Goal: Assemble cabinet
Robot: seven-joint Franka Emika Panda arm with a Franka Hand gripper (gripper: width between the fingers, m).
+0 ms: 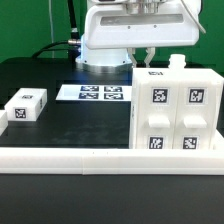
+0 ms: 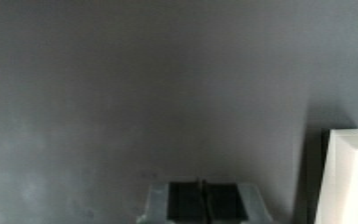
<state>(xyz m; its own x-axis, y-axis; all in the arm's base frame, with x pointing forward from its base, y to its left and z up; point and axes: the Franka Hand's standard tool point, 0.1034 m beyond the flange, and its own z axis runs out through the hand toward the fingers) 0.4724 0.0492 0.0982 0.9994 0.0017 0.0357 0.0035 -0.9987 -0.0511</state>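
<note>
The cabinet (image 1: pixel 175 110) is a white boxy plastic body standing upright at about four o'clock in the exterior view. Its near face carries four black-and-white square tags, two rows of two. Another tag lies on its top toward ten o'clock, and a small white stub rises at twelve o'clock.

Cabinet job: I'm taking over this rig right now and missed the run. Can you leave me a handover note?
Gripper: looks shut, holding nothing, hovering near the top of the cabinet.
Cabinet: upright at the exterior view's right, just behind the long white rail.
Small tagged block: loose on the table at the exterior view's left, apart from the cabinet.
Done: the cabinet body stands; how complete it is cannot be told.
Left: probably fetching that block.
</note>
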